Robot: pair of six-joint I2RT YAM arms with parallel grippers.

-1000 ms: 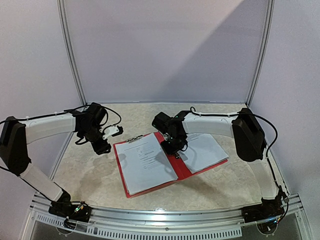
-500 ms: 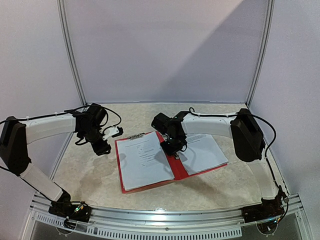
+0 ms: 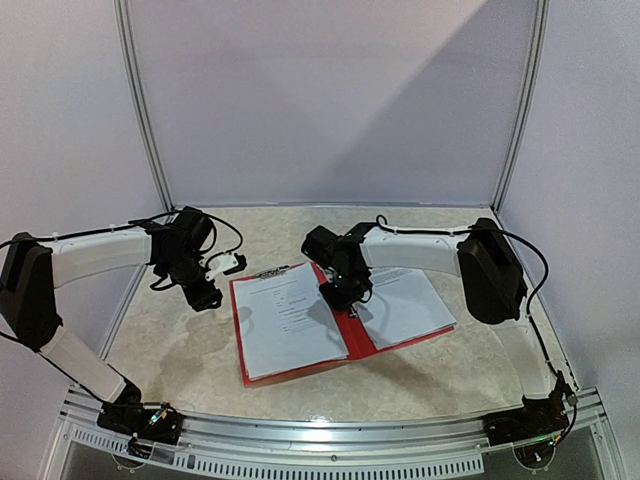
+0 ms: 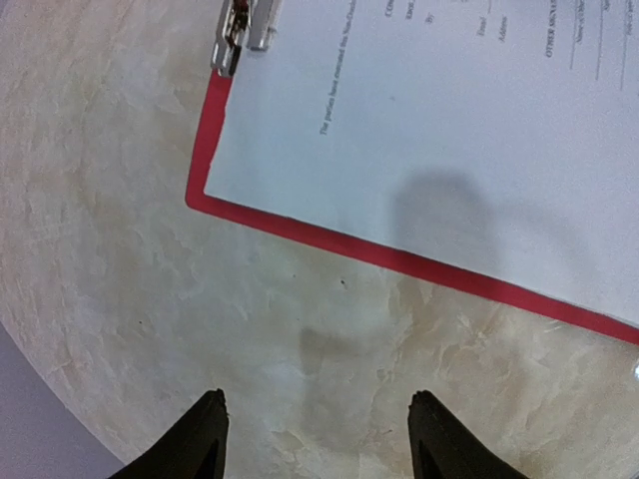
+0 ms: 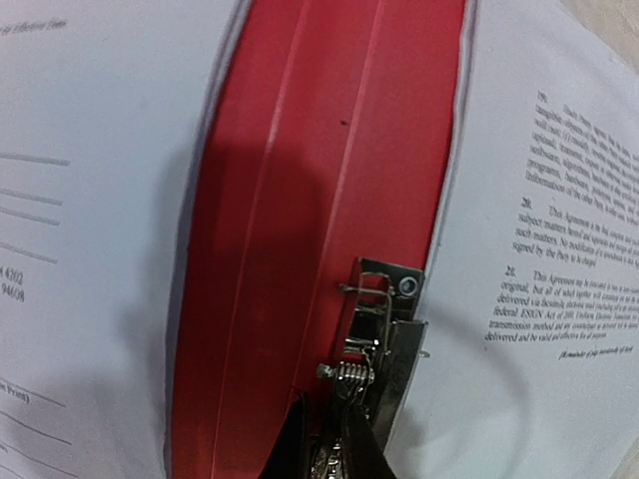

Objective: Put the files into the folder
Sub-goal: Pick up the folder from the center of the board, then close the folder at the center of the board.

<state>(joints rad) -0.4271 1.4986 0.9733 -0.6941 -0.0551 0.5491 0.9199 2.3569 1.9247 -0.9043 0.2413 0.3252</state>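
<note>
Folder (image 3: pixel 356 337) had pivoted slightly on desk (image 3: pixel 190 365) | right hand (image 3: pixel 345 296) pinched closed on spring clip (image 5: pixel 384 334) mid-folder, files (image 3: pixel 285 322) flat either side | left hand (image 4: pixel 316 431) spread wide, empty, beside left edge

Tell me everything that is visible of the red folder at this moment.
The red folder looks like thin glossy plastic and lies open and flat on the table. White printed files cover both halves, leaving bare the creased spine and a narrow red border. A silver spring clip sits beside the spine; the right gripper appears to pinch it. A second clip sits at the left half's far edge.
</note>
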